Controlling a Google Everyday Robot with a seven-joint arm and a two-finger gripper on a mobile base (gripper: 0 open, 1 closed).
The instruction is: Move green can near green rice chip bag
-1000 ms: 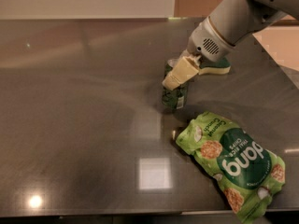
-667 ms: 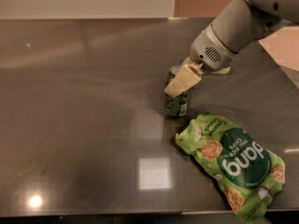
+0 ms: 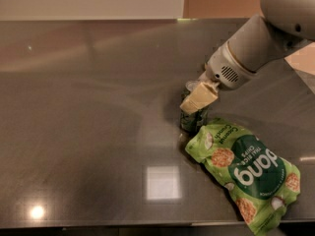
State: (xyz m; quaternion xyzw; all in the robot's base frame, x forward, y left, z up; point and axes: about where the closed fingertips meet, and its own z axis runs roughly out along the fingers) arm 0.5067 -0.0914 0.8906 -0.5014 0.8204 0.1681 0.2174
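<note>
Green can [image 3: 192, 121], apparently being released by the gripper [image 3: 198, 99], stands beside "dang"-lettered green rice chip bag [image 3: 246, 173].

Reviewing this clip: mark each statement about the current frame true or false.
1. The green can is upright. True.
2. The green rice chip bag lies at the far left of the table. False: it lies at the lower right of the camera view.
3. The gripper is at the green can, reaching down over its top. True.
4. The green can rests on top of the green rice chip bag. False: it stands on the table right beside the bag's upper-left end, not on it.
</note>
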